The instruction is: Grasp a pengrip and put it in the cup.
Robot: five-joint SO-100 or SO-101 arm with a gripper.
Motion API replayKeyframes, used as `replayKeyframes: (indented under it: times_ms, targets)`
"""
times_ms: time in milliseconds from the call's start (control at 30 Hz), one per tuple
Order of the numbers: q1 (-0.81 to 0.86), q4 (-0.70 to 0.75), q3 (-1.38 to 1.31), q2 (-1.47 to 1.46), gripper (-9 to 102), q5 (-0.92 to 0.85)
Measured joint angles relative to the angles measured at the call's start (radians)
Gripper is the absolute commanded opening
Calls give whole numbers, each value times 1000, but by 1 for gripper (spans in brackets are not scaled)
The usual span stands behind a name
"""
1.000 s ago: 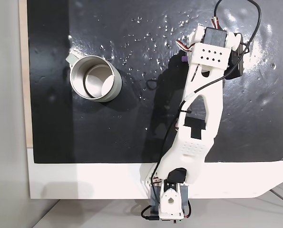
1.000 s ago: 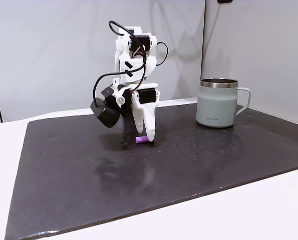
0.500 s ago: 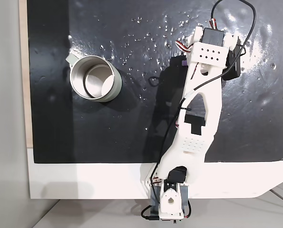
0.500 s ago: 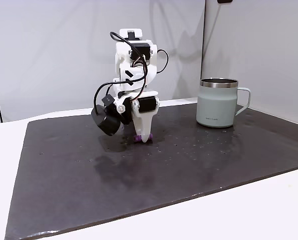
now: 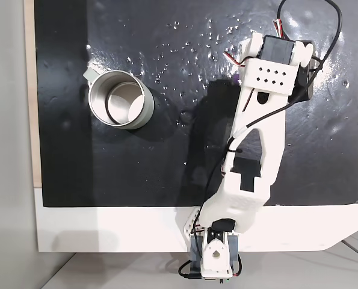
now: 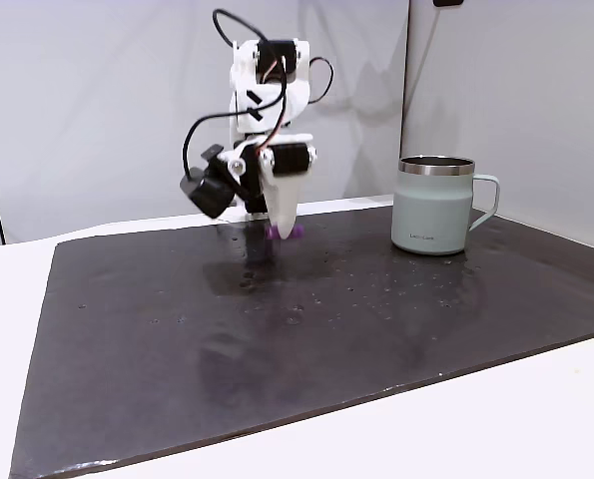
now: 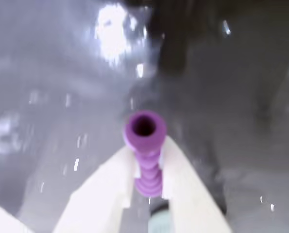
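Wrist view shows the pengrip [image 7: 145,155] clenched between the fingers [image 7: 115,179], its long axis poking out past their tips — lifted, it seems, off the surface [image 6: 306,339], the cup [image 6: 434,205] well off to the right in a fixed view.

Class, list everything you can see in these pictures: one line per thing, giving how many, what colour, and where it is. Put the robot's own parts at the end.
cup: one, pale grey-green with a silver rim and a handle, standing upright on the mat, at the right in a fixed view from the side.
pengrip: one, purple and ribbed, clamped between the gripper's fingers and lifted clear of the mat.
mat: one, black and shiny, covering most of the table.
table: one, white, showing along the mat's edge.
wall: one, pale grey, behind the table.
arm: one, white with black cables, reaching over the mat from its base at the table edge.
gripper: one, white, pointing down, shut on the pengrip.
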Motion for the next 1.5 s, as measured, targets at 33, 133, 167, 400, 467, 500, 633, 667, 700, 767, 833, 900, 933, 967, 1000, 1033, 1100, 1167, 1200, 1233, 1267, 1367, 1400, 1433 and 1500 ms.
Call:
replayKeyframes:
  times_ms: [33, 133, 167, 400, 467, 500, 633, 667, 700, 767, 833, 900, 933, 967, 1000, 1033, 1100, 1167, 1200, 1233, 1267, 1367, 1400, 1433, 1500]
  targets:
    - [-9, 14, 0, 38, 0, 3]
    - [-32, 48, 0, 153, 0, 15]
    - [-37, 55, 8, 195, 0, 15]
    - [-38, 66, 86, 505, 0, 15]
    - [-46, 66, 86, 575, 0, 15]
    - [-54, 66, 86, 604, 0, 15]
    - [-103, 66, 104, 684, 0, 17]
    - [-118, 66, 109, 690, 0, 17]
    - [-140, 66, 114, 692, 0, 17]
    - [-190, 66, 127, 696, 0, 32]
    - [-245, 66, 144, 704, 0, 43]
    - [-308, 66, 161, 718, 0, 49]
    - [-341, 66, 169, 718, 0, 52]
    - [-371, 66, 178, 719, 0, 57]
    - [-402, 66, 186, 719, 0, 58]
    - [-433, 66, 193, 719, 0, 61]
    - [-495, 66, 196, 719, 0, 61]
    - [-558, 66, 198, 719, 0, 64]
    - [-586, 66, 198, 719, 0, 71]
    - [-612, 66, 198, 713, 0, 77]
    - [-634, 66, 198, 706, 0, 83]
    - [-678, 66, 198, 649, 0, 101]
    - [-684, 66, 198, 627, 0, 106]
    - [-693, 66, 198, 606, 0, 109]
    - [-716, 66, 181, 561, 0, 117]
